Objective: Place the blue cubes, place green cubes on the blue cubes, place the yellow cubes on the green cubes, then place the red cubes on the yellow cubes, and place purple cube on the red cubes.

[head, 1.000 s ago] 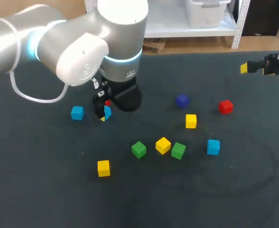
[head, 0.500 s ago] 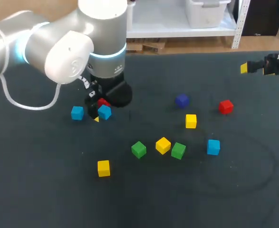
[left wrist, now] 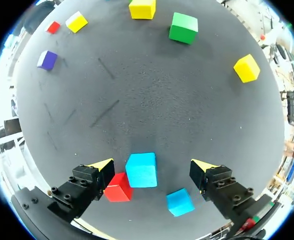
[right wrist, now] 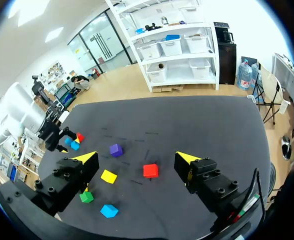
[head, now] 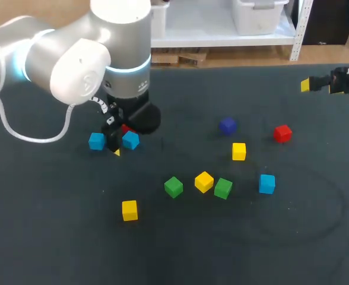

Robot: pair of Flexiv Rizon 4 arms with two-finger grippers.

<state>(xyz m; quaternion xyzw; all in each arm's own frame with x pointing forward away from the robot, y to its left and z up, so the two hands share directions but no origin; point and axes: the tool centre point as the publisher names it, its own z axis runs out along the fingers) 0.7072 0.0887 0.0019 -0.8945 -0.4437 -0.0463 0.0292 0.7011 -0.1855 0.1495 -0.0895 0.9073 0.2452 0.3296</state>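
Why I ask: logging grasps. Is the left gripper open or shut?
Open: the left gripper straddles a blue cube, but bare table shows between the cube and one finger.

The light falls evenly from above, so the dark table (head: pixel 293 237) looks matte, and each cube, like the yellow cube (head: pixel 129 210), has only a small soft shadow beside it. My left arm (head: pixel 79 65) shines pale, with a blue-white ring of its own light, and the table under it seems darker, I think from its shadow. In my right wrist view the ceiling lamps are nearly white.
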